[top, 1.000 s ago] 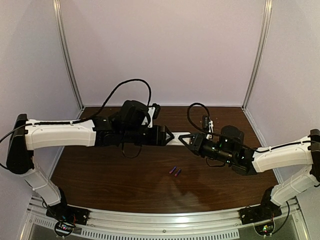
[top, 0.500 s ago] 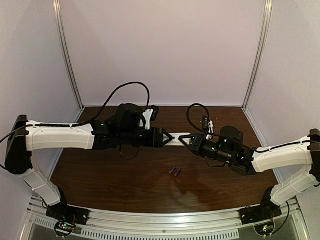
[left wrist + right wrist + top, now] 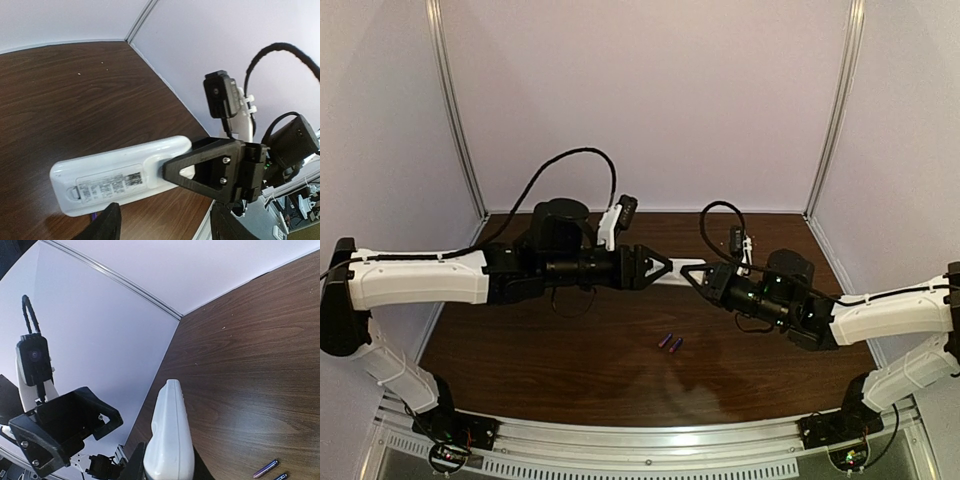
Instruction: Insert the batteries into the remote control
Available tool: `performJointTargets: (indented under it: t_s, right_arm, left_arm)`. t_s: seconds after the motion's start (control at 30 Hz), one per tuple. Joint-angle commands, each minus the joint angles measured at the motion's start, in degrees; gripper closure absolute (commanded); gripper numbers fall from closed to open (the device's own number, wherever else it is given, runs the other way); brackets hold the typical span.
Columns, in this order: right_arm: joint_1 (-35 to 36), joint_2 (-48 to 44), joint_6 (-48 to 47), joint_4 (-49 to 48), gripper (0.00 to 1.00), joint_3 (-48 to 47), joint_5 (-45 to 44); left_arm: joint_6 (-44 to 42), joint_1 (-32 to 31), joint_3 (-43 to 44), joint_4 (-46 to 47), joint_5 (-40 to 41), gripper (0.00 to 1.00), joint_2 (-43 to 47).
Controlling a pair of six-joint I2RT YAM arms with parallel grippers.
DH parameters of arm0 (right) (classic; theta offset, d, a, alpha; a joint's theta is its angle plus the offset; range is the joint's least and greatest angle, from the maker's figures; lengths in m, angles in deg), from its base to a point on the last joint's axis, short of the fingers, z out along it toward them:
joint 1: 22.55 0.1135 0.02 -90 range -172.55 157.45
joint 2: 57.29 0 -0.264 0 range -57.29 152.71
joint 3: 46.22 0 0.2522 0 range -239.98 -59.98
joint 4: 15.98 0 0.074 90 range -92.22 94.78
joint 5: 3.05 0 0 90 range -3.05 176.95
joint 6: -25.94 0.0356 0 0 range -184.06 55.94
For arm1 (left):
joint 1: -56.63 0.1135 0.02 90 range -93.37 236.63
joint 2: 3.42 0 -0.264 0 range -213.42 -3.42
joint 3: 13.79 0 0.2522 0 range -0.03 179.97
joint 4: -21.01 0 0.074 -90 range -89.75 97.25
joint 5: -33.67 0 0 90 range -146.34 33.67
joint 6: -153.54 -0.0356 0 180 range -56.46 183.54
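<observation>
The white remote control (image 3: 680, 273) hangs above the table between the two arms. My right gripper (image 3: 698, 275) is shut on its right end. In the right wrist view the remote control (image 3: 170, 425) stands edge-on out of the right gripper (image 3: 167, 466). In the left wrist view its labelled back (image 3: 107, 177) faces me, with the right gripper's black fingers (image 3: 200, 167) clamped on its end. My left gripper (image 3: 165, 222) is open by the remote's left end, with nothing between its fingers. Two purple batteries (image 3: 670, 342) lie side by side on the table, also low in the right wrist view as batteries (image 3: 265, 469).
The brown wooden table (image 3: 540, 350) is walled by pale panels at the back and sides. An aluminium rail (image 3: 640, 440) runs along the near edge by the arm bases. Cables loop over both wrists.
My left arm has swung and its wrist has rolled, and its gripper stays at the remote's left end. The right arm and the remote have barely moved. The batteries lie as before.
</observation>
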Motion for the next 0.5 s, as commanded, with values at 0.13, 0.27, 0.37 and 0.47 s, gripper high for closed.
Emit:
performJointTargets:
  t_s: [0.13,0.27,0.37,0.47]
  right_arm:
    - [0.0,-2.2,-0.7,-0.9,1.0,0.5,-0.1]
    - [-0.1,-2.7,-0.8,-0.9,1.0,0.4,2.2]
    - [-0.1,-3.6,-1.3,-0.7,1.0,0.8,3.7]
    - [-0.2,-4.0,-1.2,-1.2,1.0,1.0,5.3]
  left_arm:
    - [0.5,0.4,4.2,-14.0,13.8,0.39,-1.7]
    - [0.3,2.5,1.4,-11.3,10.6,0.4,-0.1]
    - [-1.0,4.0,-0.5,-9.8,8.7,0.4,1.9]
    - [-1.6,5.5,-1.8,-9.3,6.2,0.4,2.8]
